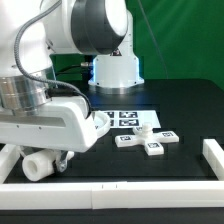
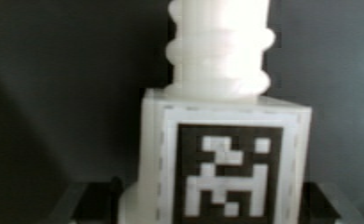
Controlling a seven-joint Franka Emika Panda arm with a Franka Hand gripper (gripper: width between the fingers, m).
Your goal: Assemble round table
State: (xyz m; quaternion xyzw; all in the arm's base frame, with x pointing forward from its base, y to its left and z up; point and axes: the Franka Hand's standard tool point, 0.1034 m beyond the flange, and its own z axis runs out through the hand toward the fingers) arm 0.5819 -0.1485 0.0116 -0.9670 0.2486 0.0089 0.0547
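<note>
At the exterior view's left, under the arm's white hand, the table leg (image 1: 38,165) sticks out sideways. The wrist view shows the gripper (image 2: 218,205) closed on the leg's square tagged body, ridged post pointing away. Further right lie the marker board (image 1: 122,118), then a cross-shaped tagged white piece (image 1: 155,148), well apart from the leg.
</note>
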